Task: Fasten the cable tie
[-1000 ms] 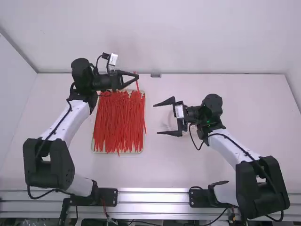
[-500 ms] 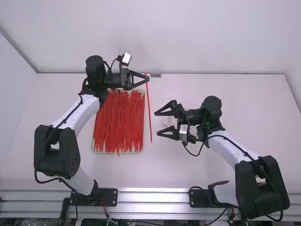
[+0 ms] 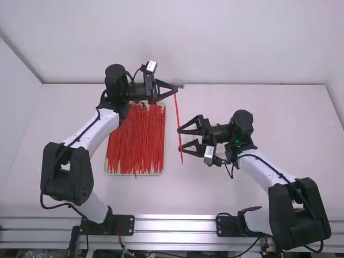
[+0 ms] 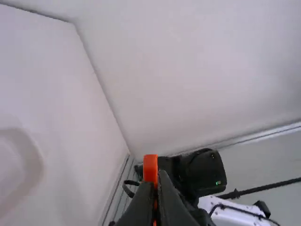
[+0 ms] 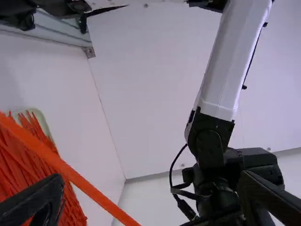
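The cable tie (image 3: 179, 128) had been carried right to frame centre, pinched by the left gripper (image 3: 173, 92); the right gripper (image 3: 180, 141) was spread wide around it.

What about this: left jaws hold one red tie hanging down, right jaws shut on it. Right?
Not quite: the high view shows the right jaws open, not shut on the tie. The left jaws do hold it hanging down.

A pale tray (image 3: 151, 173) lies on the white table (image 3: 279, 113).
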You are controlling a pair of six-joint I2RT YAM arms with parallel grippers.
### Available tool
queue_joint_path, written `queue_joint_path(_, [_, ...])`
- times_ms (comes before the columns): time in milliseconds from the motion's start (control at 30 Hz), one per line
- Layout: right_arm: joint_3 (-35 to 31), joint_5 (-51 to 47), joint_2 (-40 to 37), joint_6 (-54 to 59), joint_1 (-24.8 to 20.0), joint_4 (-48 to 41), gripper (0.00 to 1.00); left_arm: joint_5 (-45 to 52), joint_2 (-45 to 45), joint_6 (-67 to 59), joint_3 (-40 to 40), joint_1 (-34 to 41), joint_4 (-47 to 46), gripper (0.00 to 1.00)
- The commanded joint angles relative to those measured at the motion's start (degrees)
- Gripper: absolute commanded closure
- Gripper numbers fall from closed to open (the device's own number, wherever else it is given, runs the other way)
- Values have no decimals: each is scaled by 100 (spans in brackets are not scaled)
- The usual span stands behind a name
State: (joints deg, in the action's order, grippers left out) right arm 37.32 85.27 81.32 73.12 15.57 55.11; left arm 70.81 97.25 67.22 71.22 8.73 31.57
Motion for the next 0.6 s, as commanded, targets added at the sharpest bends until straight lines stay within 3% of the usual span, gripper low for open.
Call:
queue_joint_path(0, [-61,107,35,87,17,15,2,-131,-17,175,153,24,35,98])
queue_joint_path(567, [-120,391,35,85,181,17,2,48,7,22,151,-76,-7,98])
